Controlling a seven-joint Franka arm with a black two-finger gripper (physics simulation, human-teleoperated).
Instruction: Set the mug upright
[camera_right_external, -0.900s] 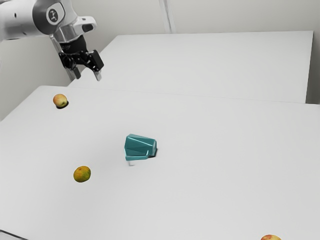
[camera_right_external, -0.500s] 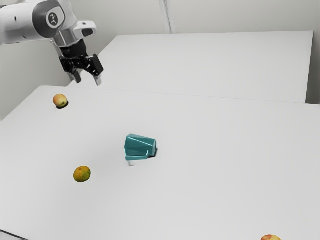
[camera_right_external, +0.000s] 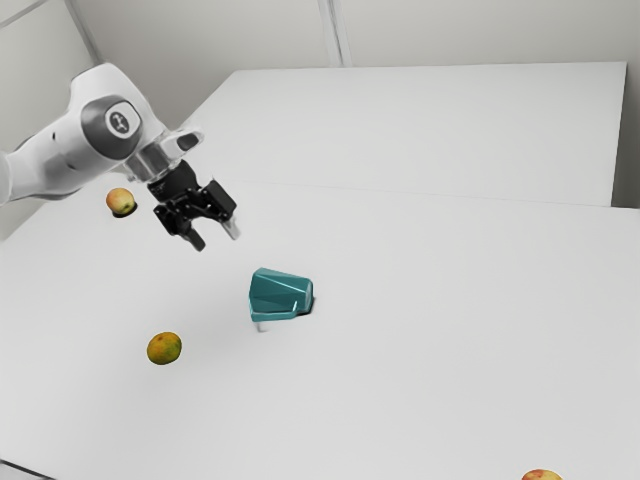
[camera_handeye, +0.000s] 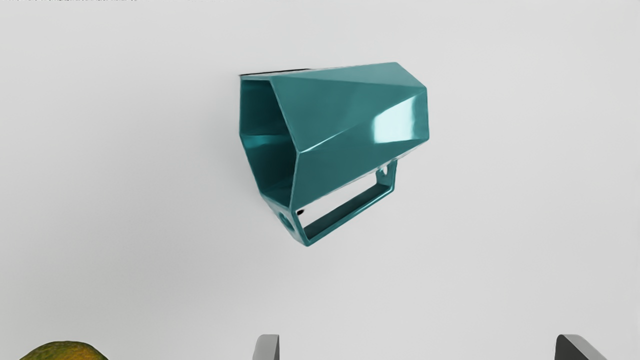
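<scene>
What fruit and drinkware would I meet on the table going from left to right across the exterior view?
Yellow-red fruit → green-orange fruit → teal mug, lying on its side → reddish fruit, cut off by the picture's bottom edge.

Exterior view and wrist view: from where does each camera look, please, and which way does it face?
Exterior view: stands beside the arm, above the white table, looking down across it; the arm comes in from this view's left, with the tool at its end.
Wrist view: sits at the arm's end, looking past the tool's two parted fingertips toward the teal mug.
Shared: the mug lying on its side, the green-orange fruit, the table and the tool's fingers.
</scene>
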